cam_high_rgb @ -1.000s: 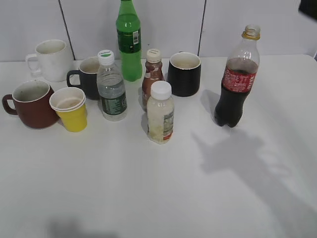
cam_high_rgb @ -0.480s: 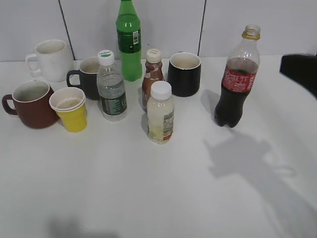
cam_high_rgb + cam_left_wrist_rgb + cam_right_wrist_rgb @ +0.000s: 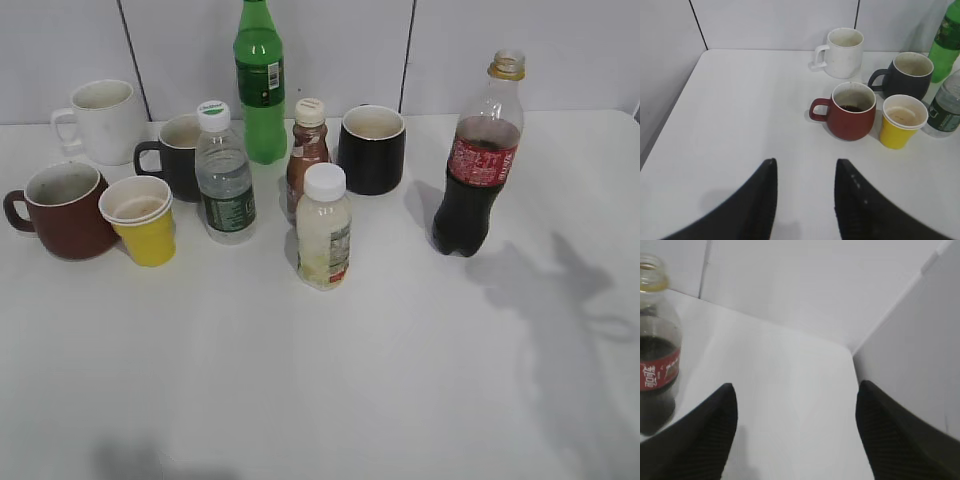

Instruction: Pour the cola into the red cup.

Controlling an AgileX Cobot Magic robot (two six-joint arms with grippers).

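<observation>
The cola bottle (image 3: 478, 160) stands upright and uncapped at the right of the table, about half full of dark liquid; it also shows at the left edge of the right wrist view (image 3: 655, 350). The red cup (image 3: 68, 212) stands at the far left, and in the left wrist view (image 3: 852, 111) it holds a little dark liquid. My left gripper (image 3: 804, 167) is open and empty, high over bare table in front of the red cup. My right gripper (image 3: 796, 390) is open wide and empty, to the right of the cola bottle. Neither gripper shows in the exterior view.
A yellow paper cup (image 3: 143, 220) stands beside the red cup. A white mug (image 3: 105, 120), two black mugs (image 3: 372, 148), a green bottle (image 3: 260, 85), a water bottle (image 3: 224, 175), a small brown bottle (image 3: 308, 150) and a pale white-capped bottle (image 3: 324, 230) crowd the back and middle.
The right arm, which showed at the right edge half a second ago, has left the exterior view; its shadow has shifted right of the cola bottle. The bottles and cups have not moved.
</observation>
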